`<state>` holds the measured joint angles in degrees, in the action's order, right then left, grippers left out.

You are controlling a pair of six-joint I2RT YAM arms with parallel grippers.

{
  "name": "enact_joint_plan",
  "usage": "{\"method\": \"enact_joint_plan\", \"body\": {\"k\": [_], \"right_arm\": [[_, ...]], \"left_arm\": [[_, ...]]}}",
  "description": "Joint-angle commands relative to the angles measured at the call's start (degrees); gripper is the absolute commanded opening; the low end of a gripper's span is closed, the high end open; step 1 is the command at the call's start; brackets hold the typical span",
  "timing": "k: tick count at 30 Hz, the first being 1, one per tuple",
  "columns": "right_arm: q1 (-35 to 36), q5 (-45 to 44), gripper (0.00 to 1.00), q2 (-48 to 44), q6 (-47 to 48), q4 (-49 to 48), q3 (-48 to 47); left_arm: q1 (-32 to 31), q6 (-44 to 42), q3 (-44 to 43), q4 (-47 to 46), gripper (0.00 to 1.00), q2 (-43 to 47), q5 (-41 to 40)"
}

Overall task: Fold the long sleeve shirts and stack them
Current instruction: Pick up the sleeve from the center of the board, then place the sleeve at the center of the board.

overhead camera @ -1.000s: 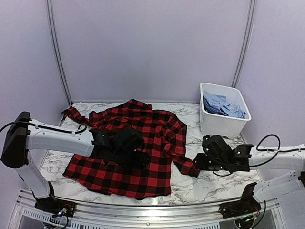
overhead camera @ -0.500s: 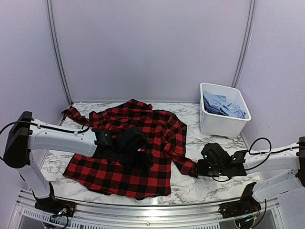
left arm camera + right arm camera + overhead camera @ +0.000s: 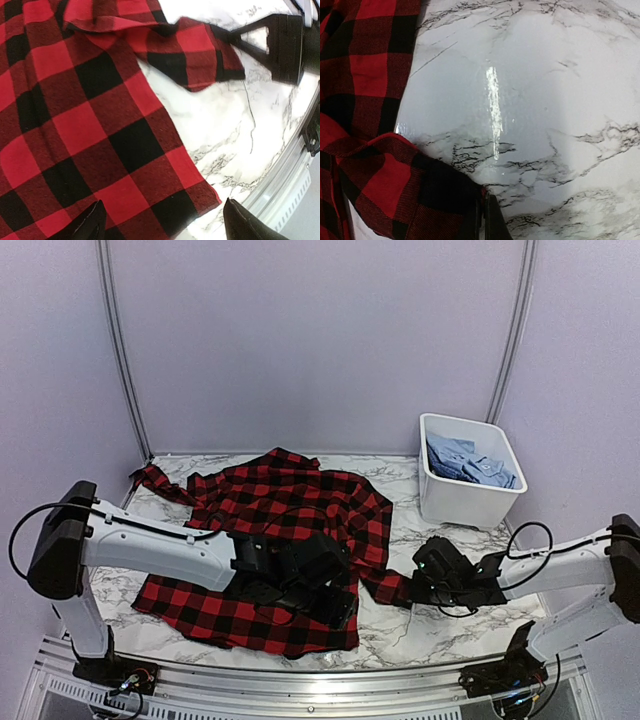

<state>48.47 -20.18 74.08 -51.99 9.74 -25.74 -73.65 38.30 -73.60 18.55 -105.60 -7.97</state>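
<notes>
Right end effector (image 3: 408, 588): fingers pressed together, pinching the edge of the cuff (image 3: 388, 587) of the flannel shirt (image 3: 290, 510). In my right wrist view the cuff's black corner (image 3: 445, 192) runs straight into the closed tips (image 3: 484, 220), low over the bench (image 3: 545, 100). My left wrist view shows the same pinch from the other side, with the cuff (image 3: 210, 60) folded over on itself.

Left end effector (image 3: 338, 608): fingers (image 3: 92, 225) spread wide, gripping nothing. It sits over the shirt's near right hem corner (image 3: 197, 197). I cannot tell whether the tips touch the cloth.

Shirt look:
- Red-and-black buffalo check, soft brushed weave (image 3: 75, 125).
- Spread mostly flat across the middle of the bench, rumpled along the far edge.
- One sleeve (image 3: 155, 480) trails off to the far left corner.
- The other sleeve runs down the right side to the pinched cuff, so the body lies to the left of my right end effector and under my left arm.
- The near hem lies close to the metal rail (image 3: 300, 665) at the bench's front edge.

Containers: one white tub (image 3: 465, 502) at the far right of the bench, beyond my right arm. It stands apart from the flannel, with bare marble between them. Inside is a crumpled heap of light blue shirts (image 3: 470, 466) with a collar showing. I cannot count them.
</notes>
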Motion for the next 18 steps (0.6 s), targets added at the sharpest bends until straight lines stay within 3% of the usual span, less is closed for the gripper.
{"method": "enact_joint_plan", "body": {"k": [1, 6, 11, 18], "right_arm": [[0.6, -5.1, 0.0, -1.1, 1.8, 7.4, -7.6], [1.2, -11.5, 0.0, -7.0, 4.7, 16.4, -14.2], [2.4, -14.8, 0.0, -8.8, 14.2, 19.1, -19.9], [18.1, -14.8, 0.0, -1.8, 15.1, 20.4, -21.8]], "left_arm": [[-2.3, 0.1, -2.5, 1.7, 0.82, -2.2, -0.7], [-2.9, 2.1, -2.5, 1.7, 0.77, -2.7, -2.0], [-2.6, 5.0, -0.9, 1.7, 0.71, -0.6, -4.7], [1.0, 9.9, 6.1, 1.6, 0.65, 5.6, -6.9]]}}
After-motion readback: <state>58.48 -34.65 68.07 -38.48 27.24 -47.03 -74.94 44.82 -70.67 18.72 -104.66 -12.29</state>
